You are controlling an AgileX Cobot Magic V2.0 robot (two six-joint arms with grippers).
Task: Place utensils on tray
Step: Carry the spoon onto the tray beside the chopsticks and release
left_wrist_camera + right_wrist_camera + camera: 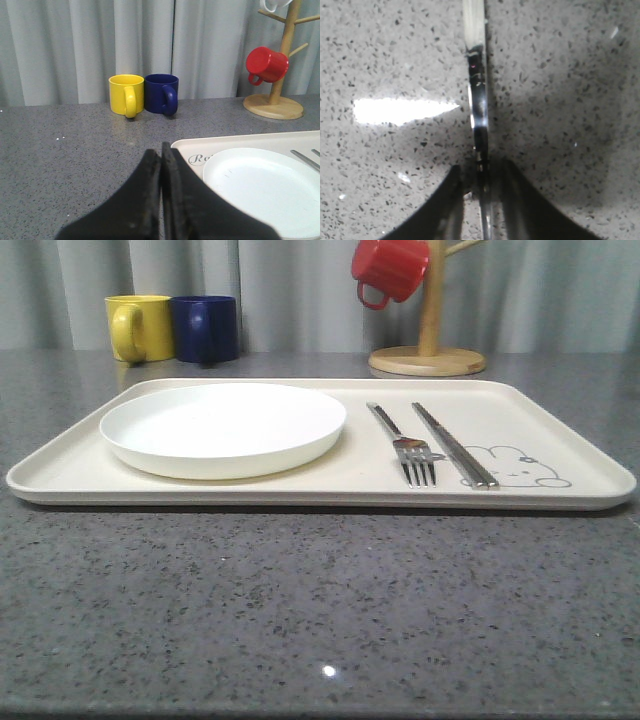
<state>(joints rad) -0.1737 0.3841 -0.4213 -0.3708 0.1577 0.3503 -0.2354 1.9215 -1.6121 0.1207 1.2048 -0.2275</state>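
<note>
The grey speckled stone table stretches wide and bare in front of the tray, with more bare counter to the left of it in the left wrist view, and it runs back to a pale pleated curtain. The cream tray lies flat across the middle of the table, its low raised rim unbroken all round and its near long edge parallel to the table front. On its left half sits a round white plate, holding nothing, set just inside the rim. The right half carries the steel fork, tines toward the camera, and just right of it the pair of flat chopsticks, lying together with their near tips over the grey rabbit drawing; a strip of bare tray remains between the chopsticks and the right rim. Behind the tray, a wooden mug tree stands at right with a red mug hung on a branch, and a yellow mug and dark blue mug stand touching side by side at left. The left gripper hovers above the table beside the tray's corner, its black fingers pressed together with nothing between them. The right gripper is down over bare stone, its fingers pinched onto the slim shiny handle of a steel utensil; which utensil cannot be told.
</note>
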